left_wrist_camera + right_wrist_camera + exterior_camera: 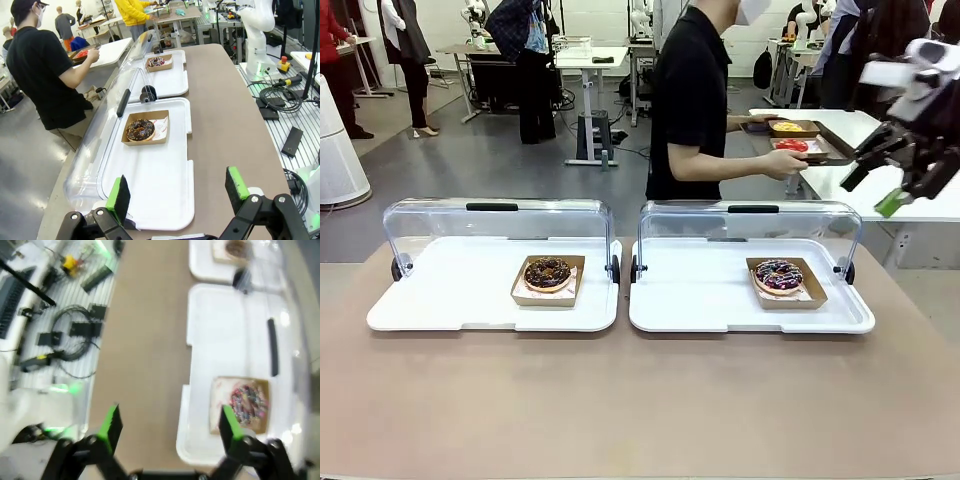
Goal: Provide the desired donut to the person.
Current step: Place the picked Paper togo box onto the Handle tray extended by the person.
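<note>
Big brown table (640, 400) up front, and the person (692, 100) stands beyond its far edge, side-on, hands on a tray on another table. Two white trays (470, 290) sit side by side, clear lids tipped back. The chocolate donut (548, 272) rests on the left one, the sprinkled donut (779, 275) on the right. Left gripper (177, 192) hovers, fingers spread, empty. Right gripper (170, 422) hangs high, fingers likewise apart, empty.

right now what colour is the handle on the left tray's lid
Black: a dark bar handle on the clear lid, clearest in the front view.
</note>
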Robot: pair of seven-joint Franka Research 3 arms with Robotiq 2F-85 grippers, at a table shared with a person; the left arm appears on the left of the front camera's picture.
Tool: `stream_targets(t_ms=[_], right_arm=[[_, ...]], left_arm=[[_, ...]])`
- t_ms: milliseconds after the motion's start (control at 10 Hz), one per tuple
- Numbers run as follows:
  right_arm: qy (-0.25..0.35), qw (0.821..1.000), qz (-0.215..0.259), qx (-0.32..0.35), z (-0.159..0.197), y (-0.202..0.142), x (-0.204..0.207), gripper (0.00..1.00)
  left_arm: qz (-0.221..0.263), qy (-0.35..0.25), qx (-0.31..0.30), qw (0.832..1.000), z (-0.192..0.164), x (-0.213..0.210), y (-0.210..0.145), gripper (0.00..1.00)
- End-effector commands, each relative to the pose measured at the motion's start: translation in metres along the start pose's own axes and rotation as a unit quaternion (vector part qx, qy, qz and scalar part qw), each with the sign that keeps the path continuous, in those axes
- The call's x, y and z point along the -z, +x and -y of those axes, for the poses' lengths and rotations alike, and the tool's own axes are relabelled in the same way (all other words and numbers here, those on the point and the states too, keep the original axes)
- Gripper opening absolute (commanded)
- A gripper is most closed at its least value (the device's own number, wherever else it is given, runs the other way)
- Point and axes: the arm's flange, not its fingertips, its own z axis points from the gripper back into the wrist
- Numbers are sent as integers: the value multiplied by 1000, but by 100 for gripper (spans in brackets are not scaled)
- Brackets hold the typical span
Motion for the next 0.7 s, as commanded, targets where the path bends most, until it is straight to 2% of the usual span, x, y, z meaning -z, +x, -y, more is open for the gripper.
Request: stream_targets(t_ms=[0, 100, 300, 400, 600], right_arm=[[65, 987, 144, -5, 14, -37, -41, 100], [39, 976, 216, 9, 6, -65, -61, 100], [-4, 959, 282, 14, -9, -105, -82, 100], [-32, 953, 301, 17, -16, -124, -86, 100], [-121, 951, 279, 53, -27, -155, -85, 100]], left_arm=[[2, 1, 2, 1000, 2, 0, 2, 100], [2, 1, 2, 1000, 2, 0, 2, 100], [2, 1, 2, 1000, 2, 0, 2, 100], [2, 1, 2, 1000, 2, 0, 2, 100], [2, 1, 2, 1000, 2, 0, 2, 100]])
